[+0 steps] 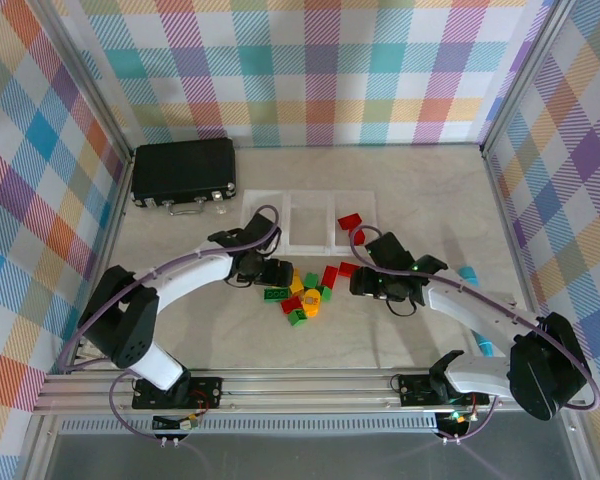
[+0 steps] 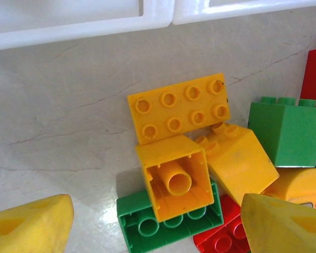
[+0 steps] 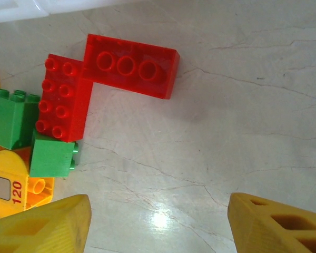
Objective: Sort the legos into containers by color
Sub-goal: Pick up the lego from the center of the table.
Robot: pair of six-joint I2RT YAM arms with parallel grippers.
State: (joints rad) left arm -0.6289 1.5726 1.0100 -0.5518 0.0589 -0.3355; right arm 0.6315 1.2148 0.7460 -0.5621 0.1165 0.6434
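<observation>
The legos (image 1: 305, 290) lie in a loose red, green and yellow-orange pile in front of the containers (image 1: 310, 222), three joined white trays. Two red legos rest in the right tray. My left gripper (image 2: 158, 227) is open over the pile's left side. A hollow yellow-orange brick (image 2: 174, 176) lies between its fingers, atop a green brick (image 2: 142, 229), and touches neither finger. My right gripper (image 3: 160, 226) is open over bare table at the pile's right side. Two red bricks (image 3: 129, 66) lie ahead of it to the left.
A black case (image 1: 185, 172) stands at the back left. A flat orange brick (image 2: 179, 108) and a green cube (image 2: 287, 132) lie just beyond the left fingers. Plaid walls enclose the table. A blue object (image 1: 467, 272) lies by the right arm.
</observation>
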